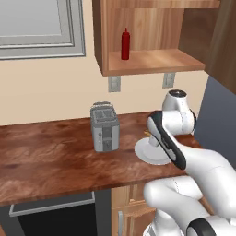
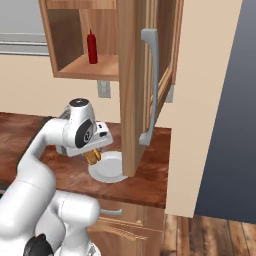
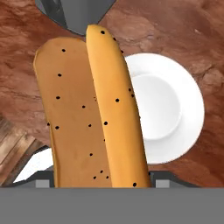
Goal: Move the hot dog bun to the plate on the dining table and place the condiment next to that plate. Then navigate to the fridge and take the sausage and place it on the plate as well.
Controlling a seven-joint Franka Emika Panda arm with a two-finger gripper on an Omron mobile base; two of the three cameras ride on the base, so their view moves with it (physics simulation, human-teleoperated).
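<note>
Since the tan, dark-speckled split hot dog bun (image 3: pixel 94 113) must travel to the dining table | two-finger gripper (image 2: pixel 93 156) clamps it between wide-set jaws | lifted clear above round white plate (image 3: pixel 168 105) on reddish-brown wood countertop (image 1: pixel 46 152)

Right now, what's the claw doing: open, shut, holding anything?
Claw: shut on the hot dog bun, lifted above the white plate.

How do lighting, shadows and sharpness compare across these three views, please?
Left base view: flat, even light, a soft sheen on the countertop. Right base view: the white plate sits evenly lit, partly hidden behind the cabinet door. Hand view: the hot dog bun looms large with slightly soft edges.
</note>
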